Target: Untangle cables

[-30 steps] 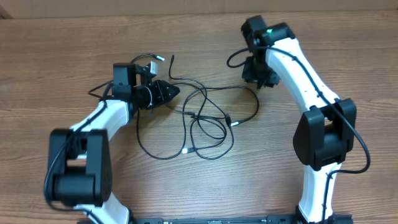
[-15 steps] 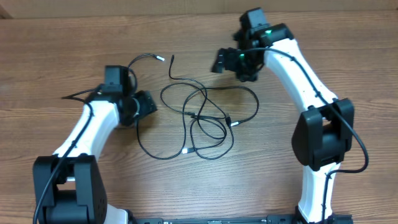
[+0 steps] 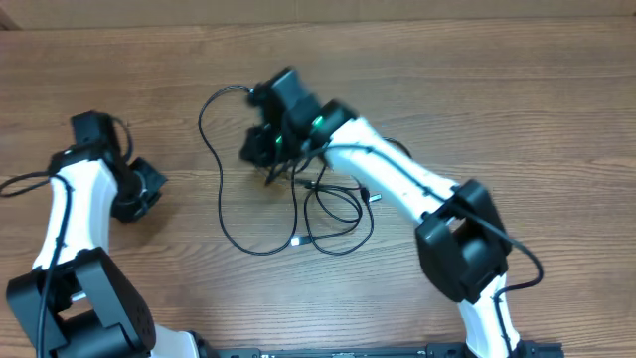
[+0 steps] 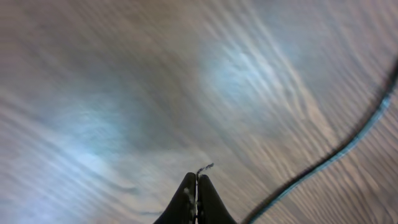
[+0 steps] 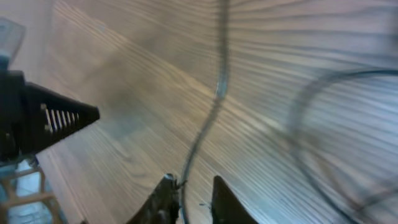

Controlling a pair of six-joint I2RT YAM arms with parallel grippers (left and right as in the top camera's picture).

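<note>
The cables [image 3: 318, 189] are thin black cords lying in loose crossed loops at the table's middle, and one long loop [image 3: 221, 214] bulges out to the left. A silvery plug tip [image 3: 295, 241] shows near the front. My right gripper [image 3: 256, 151] reaches over the upper left of the tangle. In the right wrist view, the right gripper [image 5: 193, 185] is slightly open with one cable [image 5: 217, 93] running between its fingers, close to the left one. My left gripper [image 3: 149, 184] sits far left, away from the cables. Its wrist view shows the left gripper [image 4: 197, 180] shut, holding nothing.
The wooden table [image 3: 517, 89] has its far edge along the top of the overhead view. My right arm [image 3: 397, 179] stretches across the right part of the tangle. A blurred dark cord [image 4: 348, 143] crosses the right of the left wrist view. The left arm's own wire [image 3: 20, 184] trails left.
My left arm swung left, away from the cables, and its gripper shut. My right arm swept from the far right to the tangle's upper left and its jaws narrowed. The upper left cable loop stayed in place.
</note>
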